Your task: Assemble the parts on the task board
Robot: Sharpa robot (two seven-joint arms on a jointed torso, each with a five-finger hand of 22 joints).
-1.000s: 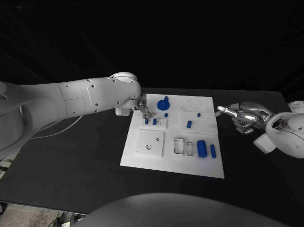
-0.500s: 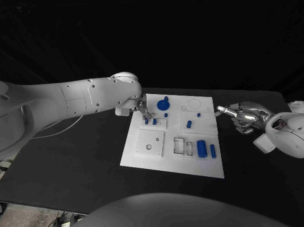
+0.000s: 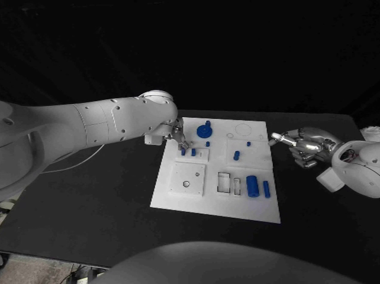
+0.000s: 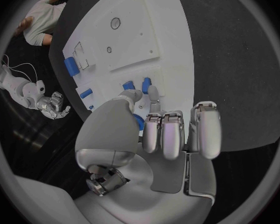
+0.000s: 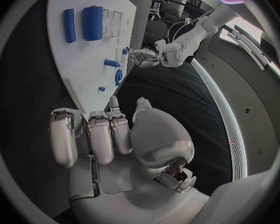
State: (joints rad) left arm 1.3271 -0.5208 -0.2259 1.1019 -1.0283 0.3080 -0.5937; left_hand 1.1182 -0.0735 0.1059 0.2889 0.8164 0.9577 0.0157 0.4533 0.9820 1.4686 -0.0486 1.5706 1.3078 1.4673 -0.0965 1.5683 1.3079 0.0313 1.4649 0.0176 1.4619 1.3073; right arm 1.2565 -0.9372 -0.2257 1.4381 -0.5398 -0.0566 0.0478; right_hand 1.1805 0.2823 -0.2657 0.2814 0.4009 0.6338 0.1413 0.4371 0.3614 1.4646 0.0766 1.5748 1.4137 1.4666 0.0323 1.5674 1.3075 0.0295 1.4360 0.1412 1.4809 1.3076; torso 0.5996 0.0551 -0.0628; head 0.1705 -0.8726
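Observation:
The white task board point(image 3: 186, 195) lies mid-table. My left hand point(image 3: 180, 135) hovers over its far left corner with fingers curled in and nothing in them. Its thumb and forefinger tips point(image 4: 152, 91) reach down to two short blue pegs point(image 3: 187, 152) point(image 4: 146, 83) that stand upright in a small white block. A blue knob point(image 3: 205, 129) stands beside that hand. My right hand point(image 3: 305, 147) point(image 5: 102, 139) is off the board's right edge, above the black table, curled and holding nothing. A thick blue cylinder point(image 3: 252, 186) point(image 5: 92, 22) and a slim blue bar point(image 3: 266, 189) point(image 5: 69, 25) lie near the board's front right.
A blue peg point(image 3: 236, 155) and two tiny blue studs point(image 3: 208, 144) point(image 3: 249, 143) sit mid-board. A white square plate with holes point(image 3: 188, 177) and rectangular slots point(image 3: 223, 182) occupy the front half. Black table point(image 3: 87, 201) surrounds the board.

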